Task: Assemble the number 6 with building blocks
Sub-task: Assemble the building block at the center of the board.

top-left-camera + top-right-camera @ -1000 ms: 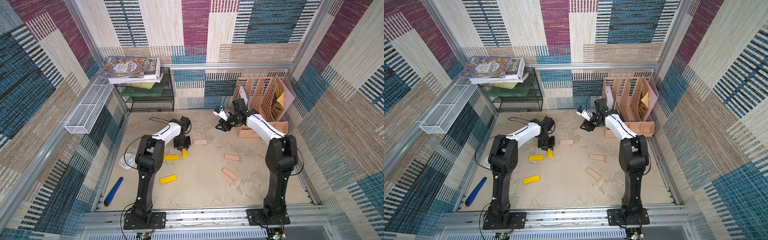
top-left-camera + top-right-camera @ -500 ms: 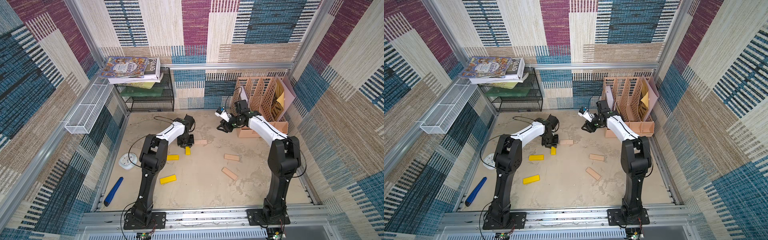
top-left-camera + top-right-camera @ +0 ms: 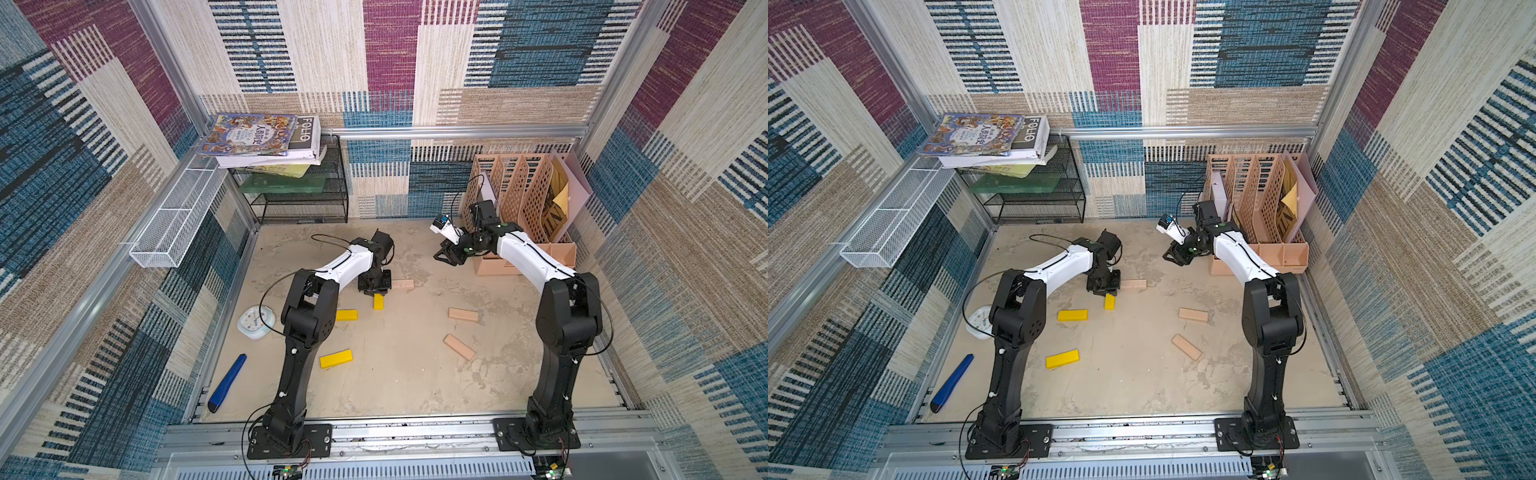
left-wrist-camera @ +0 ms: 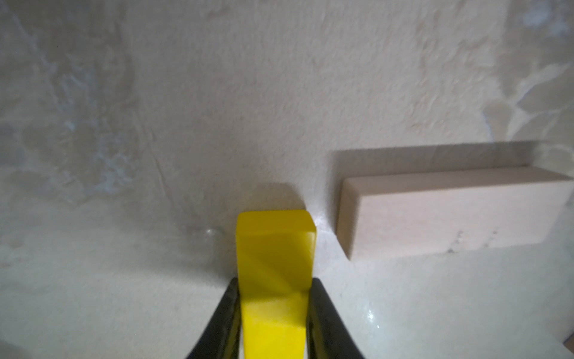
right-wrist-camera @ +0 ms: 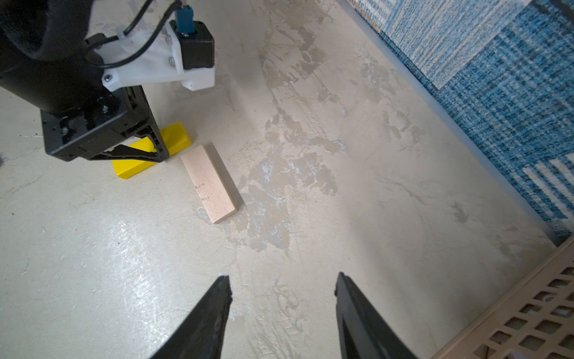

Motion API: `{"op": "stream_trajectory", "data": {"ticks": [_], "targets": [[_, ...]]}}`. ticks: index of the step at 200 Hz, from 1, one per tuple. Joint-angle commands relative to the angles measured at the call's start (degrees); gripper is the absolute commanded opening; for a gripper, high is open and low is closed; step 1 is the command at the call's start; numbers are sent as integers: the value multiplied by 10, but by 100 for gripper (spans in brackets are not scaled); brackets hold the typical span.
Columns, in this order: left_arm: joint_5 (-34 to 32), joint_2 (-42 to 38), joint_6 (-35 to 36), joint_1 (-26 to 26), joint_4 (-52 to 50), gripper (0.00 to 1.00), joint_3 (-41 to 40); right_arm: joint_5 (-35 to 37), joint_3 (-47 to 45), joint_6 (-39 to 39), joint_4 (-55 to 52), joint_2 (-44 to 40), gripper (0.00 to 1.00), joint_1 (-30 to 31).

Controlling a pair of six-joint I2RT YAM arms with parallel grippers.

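My left gripper [image 3: 375, 287] [image 4: 275, 281] is shut on a yellow block [image 3: 378, 301] [image 4: 275, 245], held low at the floor mid-table. Just beside the yellow block's far end lies a tan block [image 3: 402, 284] [image 4: 450, 214], with a small gap between them. The right wrist view shows the same yellow block [image 5: 174, 140] and tan block [image 5: 208, 183]. Two more yellow blocks [image 3: 346, 315] [image 3: 336, 358] lie nearer the front left. Two tan blocks [image 3: 463, 314] [image 3: 459, 347] lie to the right. My right gripper [image 3: 442, 255] [image 5: 282, 283] hangs open and empty at the back right.
A dark-blue tapered object [image 3: 227, 382] and a small round clock [image 3: 256, 322] lie at the left edge. A tan file organizer [image 3: 523, 208] stands behind the right arm. A black wire shelf [image 3: 299, 195] with books is at the back left, and a white wire basket [image 3: 174, 224] hangs on the left wall.
The left gripper has carried the yellow block to the right and back, up beside the tan block. The right arm has shifted only slightly.
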Motion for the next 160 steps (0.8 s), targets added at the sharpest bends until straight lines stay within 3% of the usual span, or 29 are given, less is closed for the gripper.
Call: {"op": "stream_trajectory", "data": {"ticks": [1,160], "targets": [[10,9,3,-2,-7,17,1,-7,0,0,10,-8,58,0],[15,20,-7,-7,-7,17,18,-5,-4,-3,11,-5,58,-1]]}}
